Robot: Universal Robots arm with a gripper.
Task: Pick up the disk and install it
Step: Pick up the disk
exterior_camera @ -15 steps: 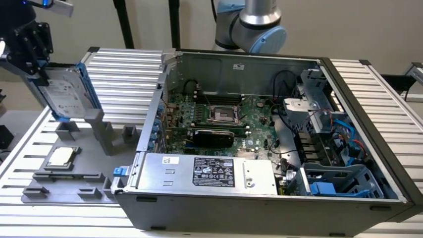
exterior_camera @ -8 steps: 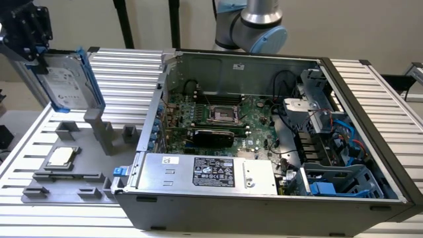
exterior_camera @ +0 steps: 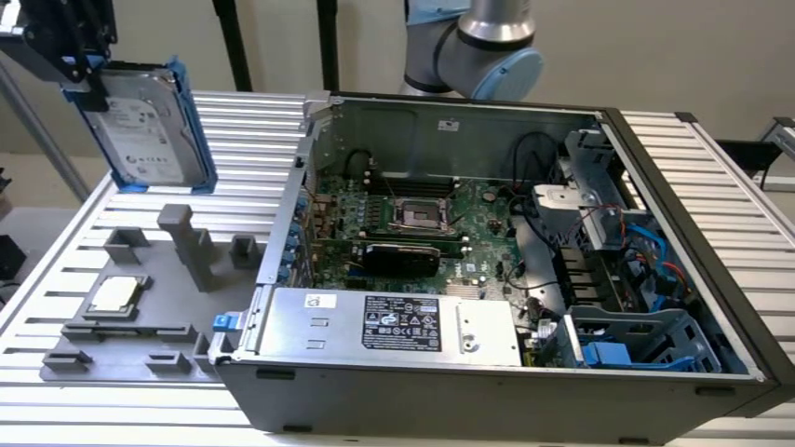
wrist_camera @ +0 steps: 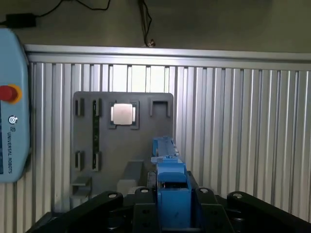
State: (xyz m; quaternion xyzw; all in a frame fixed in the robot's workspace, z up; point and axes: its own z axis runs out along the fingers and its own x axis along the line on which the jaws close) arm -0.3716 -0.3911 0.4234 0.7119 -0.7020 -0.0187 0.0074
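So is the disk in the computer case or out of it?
Out. The gripper holds the disk upright in the air above the grey fixture, to the exterior view's left of the open computer case.

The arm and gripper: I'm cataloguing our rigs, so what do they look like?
The arm has rounded silver-grey metal joints with light blue caps. The gripper is black and angular, and its body carries round bolt heads in the wrist view.
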